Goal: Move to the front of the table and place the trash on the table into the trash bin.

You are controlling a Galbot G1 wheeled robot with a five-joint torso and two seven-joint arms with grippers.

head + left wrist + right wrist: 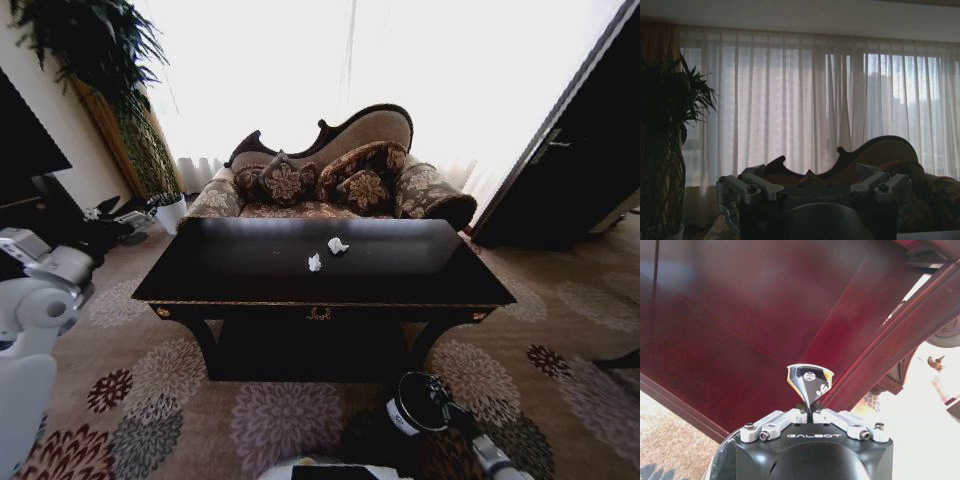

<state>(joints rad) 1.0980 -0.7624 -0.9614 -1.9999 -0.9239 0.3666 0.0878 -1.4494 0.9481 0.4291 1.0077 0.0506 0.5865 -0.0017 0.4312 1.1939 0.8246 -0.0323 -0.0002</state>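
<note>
White paper balls (327, 253) lie on the table (250, 270); right fingers (795, 416) pinch a shiny wrapper (809, 382); left's are open and empty.

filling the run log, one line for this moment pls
right gripper: shut on shiny wrapper, low before table | left gripper: raised, idle | paper balls on tabletop

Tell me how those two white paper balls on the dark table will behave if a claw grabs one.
Each paper ball looks crumpled and small, so it is probably very light and will squash rather than resist. On the glossy table it may skid away if nudged. Its irregular shape suggests it won't roll far.
</note>
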